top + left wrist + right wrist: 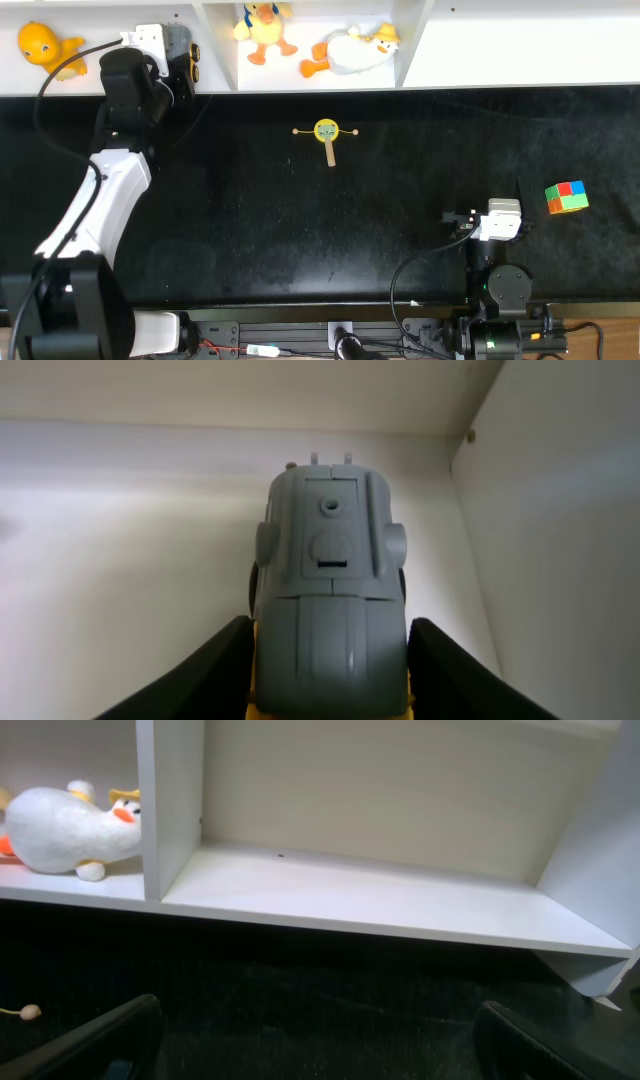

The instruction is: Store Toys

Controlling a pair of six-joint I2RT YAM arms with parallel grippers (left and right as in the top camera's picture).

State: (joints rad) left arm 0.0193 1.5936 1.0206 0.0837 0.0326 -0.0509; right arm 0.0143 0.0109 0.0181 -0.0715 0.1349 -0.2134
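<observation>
The grey-and-yellow plastic toy car with black wheels (330, 590) is inside the leftmost compartment of the white shelf (560, 540), close to the divider on the middle compartment's side; my left gripper (330, 660) has its fingers (205, 670) pinching the car's near end from both sides; I judge this the placing step. The car's long axis runs straight from the fingers toward the back wall; which end is the nose I cannot tell, nor whether it rests on the shelf floor. Next I'd settle it down, spread the fingers and back straight out, clear of the yellow rubber duck (45, 45) sharing the compartment. My right gripper (320, 1055) hangs over the black counter (250, 220), fingers spread wide, holding nothing.
</observation>
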